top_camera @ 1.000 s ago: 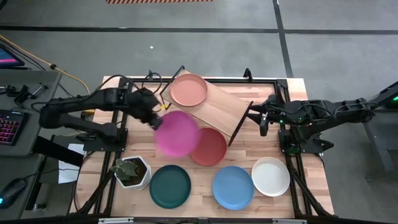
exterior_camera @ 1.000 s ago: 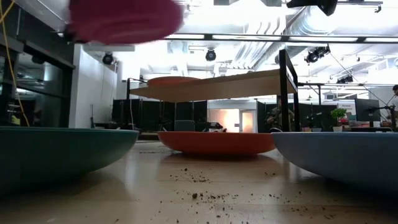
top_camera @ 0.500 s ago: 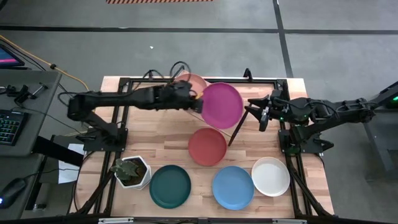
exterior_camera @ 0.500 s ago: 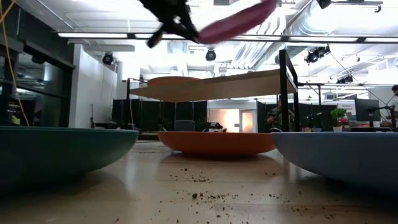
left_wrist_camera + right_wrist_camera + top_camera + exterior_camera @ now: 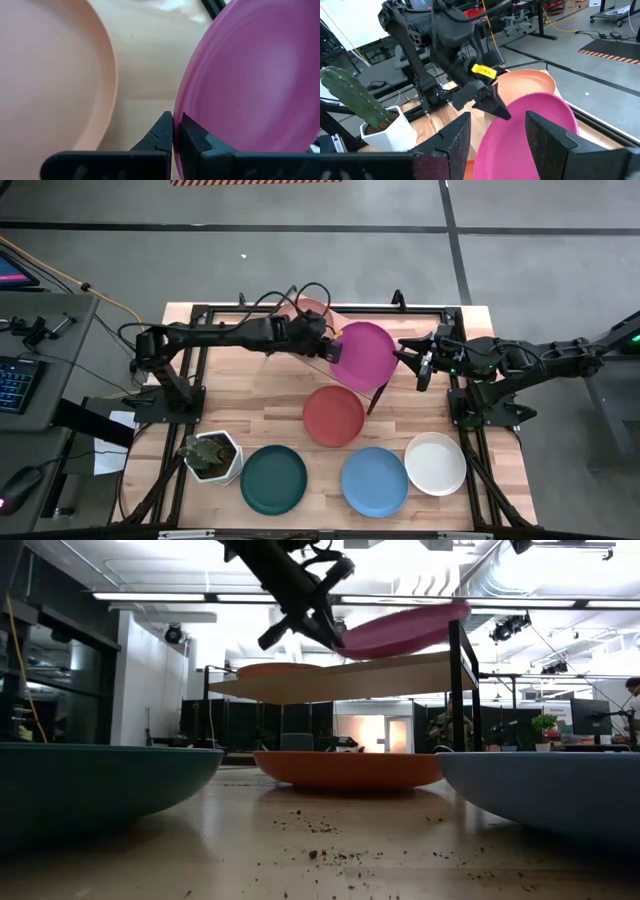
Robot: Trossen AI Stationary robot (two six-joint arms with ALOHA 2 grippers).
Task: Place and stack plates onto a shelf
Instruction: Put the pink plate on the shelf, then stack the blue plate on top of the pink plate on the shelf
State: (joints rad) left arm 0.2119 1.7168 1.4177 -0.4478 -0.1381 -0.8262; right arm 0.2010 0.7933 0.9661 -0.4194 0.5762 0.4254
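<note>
My left gripper (image 5: 331,349) reaches over the shelf (image 5: 350,673) and is shut on the magenta plate (image 5: 366,355), which hangs tilted just above the board's right part. The peach plate (image 5: 311,308) lies flat on the shelf's left part, half hidden by my left arm. On the table lie the red plate (image 5: 333,416), the dark green plate (image 5: 273,478), the blue plate (image 5: 375,480) and the white plate (image 5: 435,463). My right gripper (image 5: 422,366) waits open beside the shelf's right end, its fingers pointing at the magenta plate (image 5: 525,130). My left gripper pinches the magenta plate's rim (image 5: 179,116) between its two fingers (image 5: 162,134), on the edge nearest the peach plate (image 5: 50,75). It comes slanting down from the table's left. The plate is held tilted, its far right edge (image 5: 455,610) raised; whether its low edge touches the board, I cannot tell.
A white hexagonal pot with a cactus (image 5: 212,455) stands at the table's near left. The shelf's black wire leg (image 5: 378,394) slants down next to the red plate. Bare wood shows on the tabletop (image 5: 250,395) between the shelf and the near row of plates.
My left gripper has carried the magenta plate from over the table's left middle toward the far right, over the shelf, and then lowered it. The plate, steeply tipped half a second ago, now lies flatter and closer to the board.
</note>
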